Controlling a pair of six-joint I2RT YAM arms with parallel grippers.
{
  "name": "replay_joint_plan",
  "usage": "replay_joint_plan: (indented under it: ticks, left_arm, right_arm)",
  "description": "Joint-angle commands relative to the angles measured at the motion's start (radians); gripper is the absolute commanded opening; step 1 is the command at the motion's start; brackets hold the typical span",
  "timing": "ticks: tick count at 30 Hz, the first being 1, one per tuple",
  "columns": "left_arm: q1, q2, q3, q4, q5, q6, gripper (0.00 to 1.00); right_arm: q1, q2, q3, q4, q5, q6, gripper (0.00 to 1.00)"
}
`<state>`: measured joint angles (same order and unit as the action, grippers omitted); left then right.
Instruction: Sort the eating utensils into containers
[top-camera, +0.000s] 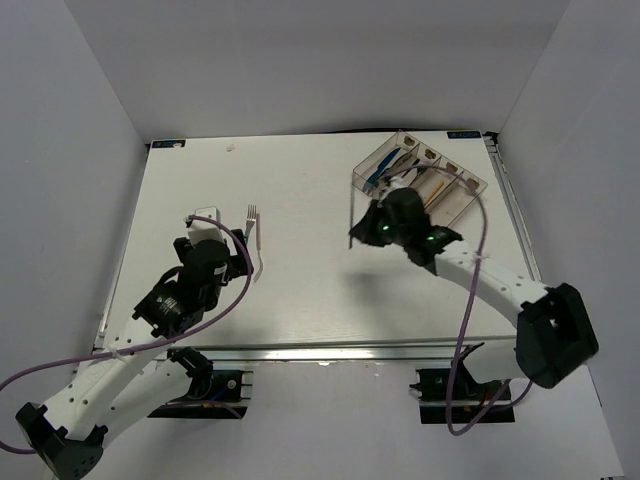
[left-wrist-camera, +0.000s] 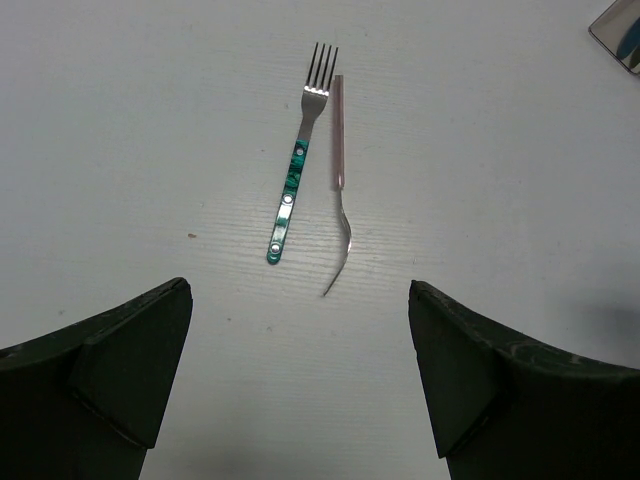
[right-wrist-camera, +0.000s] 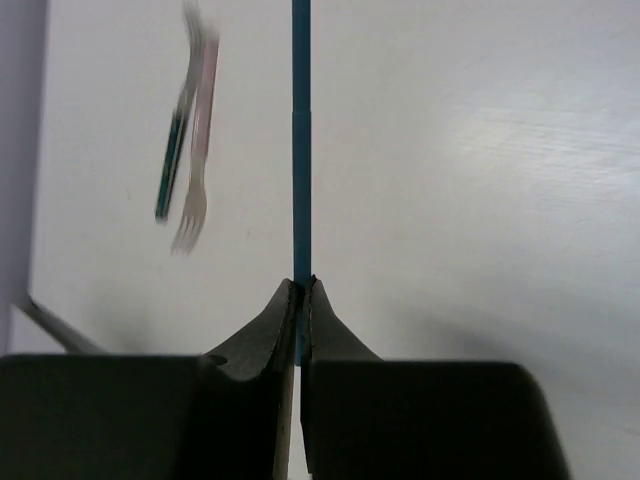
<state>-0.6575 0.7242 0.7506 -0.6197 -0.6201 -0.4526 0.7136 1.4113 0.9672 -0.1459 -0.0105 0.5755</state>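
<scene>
Two forks below spread-open left hand; right wrist and top external views show right hand pinching blue utensil.

Fork: silver tines, marbled teal-green handle with silver rivets. Second fork: pale pink handle, silver head. Thin utensil is plain blue; bins are smoky clear plastic with small tan marks, and the table is matte white.
</scene>
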Motion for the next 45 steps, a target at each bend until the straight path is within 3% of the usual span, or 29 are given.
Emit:
replay_joint_plan:
  ticks: [1, 5, 9, 11, 14, 21, 40, 45]
  left_arm:
    - [-0.002, -0.014, 0.001, 0.015, 0.005, 0.005, 0.98]
    - [-0.002, -0.012, 0.001, 0.015, 0.003, 0.005, 0.98]
    - [-0.001, -0.009, 0.001, 0.015, 0.005, 0.003, 0.98]
    - [-0.002, -0.009, 0.0, 0.015, 0.003, 0.003, 0.98]
    - [-0.002, -0.003, 0.0, 0.015, 0.003, 0.003, 0.98]
    - [-0.002, 0.017, 0.003, 0.012, 0.006, 0.005, 0.98]
    - [-0.004, 0.017, 0.001, 0.015, 0.006, 0.005, 0.98]
    - [-0.002, 0.023, 0.003, 0.014, 0.005, 0.005, 0.98]
  right_arm:
    - [-0.234, -0.076, -0.151, 0.259, -0.083, 0.237, 0.0]
    - [-0.452, -0.046, -0.13, 0.345, -0.129, 0.38, 0.0]
    - [-0.577, 0.148, 0.089, 0.206, -0.1, 0.357, 0.0]
    - [-0.594, 0.221, 0.236, 0.139, -0.098, 0.314, 0.0]
    - [-0.617, 0.304, 0.301, 0.081, -0.097, 0.314, 0.0]
    - [-0.66, 0.396, 0.326, 0.065, -0.1, 0.35, 0.0]
    - [-0.695, 0.422, 0.263, 0.072, -0.101, 0.327, 0.0]
    - [-0.697, 0.417, 0.251, 0.075, -0.106, 0.319, 0.15]
